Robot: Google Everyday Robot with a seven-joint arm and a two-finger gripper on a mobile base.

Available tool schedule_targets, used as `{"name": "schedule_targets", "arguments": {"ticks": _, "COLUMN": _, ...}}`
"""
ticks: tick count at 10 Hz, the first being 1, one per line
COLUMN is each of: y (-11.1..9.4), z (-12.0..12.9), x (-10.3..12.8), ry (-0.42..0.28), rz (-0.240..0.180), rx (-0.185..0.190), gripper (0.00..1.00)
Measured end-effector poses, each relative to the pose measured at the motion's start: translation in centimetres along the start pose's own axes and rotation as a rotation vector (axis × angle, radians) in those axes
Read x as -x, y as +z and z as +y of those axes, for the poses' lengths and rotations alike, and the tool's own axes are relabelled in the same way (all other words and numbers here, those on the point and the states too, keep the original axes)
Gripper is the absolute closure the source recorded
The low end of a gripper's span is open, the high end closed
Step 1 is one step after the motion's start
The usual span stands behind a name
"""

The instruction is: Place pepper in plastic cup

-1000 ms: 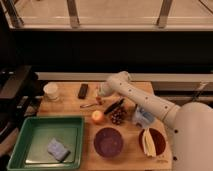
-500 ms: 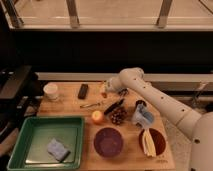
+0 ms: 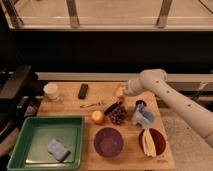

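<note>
My gripper (image 3: 115, 106) hangs high over the wooden board, above the pine cone (image 3: 118, 116), at the end of the white arm that reaches in from the right. Its dark fingers are shut, and a small orange-red piece, the pepper (image 3: 120, 100), shows at them. The pale blue plastic cup (image 3: 142, 115) with its side handle stands upright to the right of the pine cone, a short way from the gripper.
A round orange fruit (image 3: 97, 116) lies left of the pine cone. A purple bowl (image 3: 108, 142) and a brown bowl with banana pieces (image 3: 152, 142) sit in front. At the left are a green tray (image 3: 30, 150) with a blue sponge (image 3: 58, 149), a white cup (image 3: 51, 91), a black object (image 3: 83, 90) and a metal utensil (image 3: 92, 104).
The arm has swung to the right, and the gripper has moved right from the board's middle-left to above the pine cone. It stayed shut.
</note>
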Motion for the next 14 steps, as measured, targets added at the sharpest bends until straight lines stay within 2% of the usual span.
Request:
{"name": "schedule_targets", "arguments": {"ticks": 2, "y": -3.2, "z": 2.6, "x": 1.8, "ry": 0.036, "rz": 0.000, "rx": 0.033, "gripper": 1.00}}
{"name": "schedule_targets", "arguments": {"ticks": 3, "y": -3.7, "z": 3.0, "x": 2.1, "ry": 0.042, "rz": -0.001, "rx": 0.037, "gripper": 1.00}}
{"name": "schedule_targets", "arguments": {"ticks": 7, "y": -3.6, "z": 2.9, "x": 2.1, "ry": 0.040, "rz": -0.002, "rx": 0.038, "gripper": 1.00}}
{"name": "schedule_targets", "arguments": {"ticks": 9, "y": -3.8, "z": 3.2, "x": 2.0, "ry": 0.051, "rz": -0.002, "rx": 0.057, "gripper": 1.00}}
{"name": "schedule_targets", "arguments": {"ticks": 12, "y": -6.6, "z": 6.8, "x": 3.6, "ry": 0.091, "rz": 0.001, "rx": 0.098, "gripper": 1.00}}
{"name": "schedule_targets", "arguments": {"ticks": 14, "y": -8.9, "z": 9.4, "x": 6.4, "ry": 0.103, "rz": -0.017, "rx": 0.106, "gripper": 1.00}}
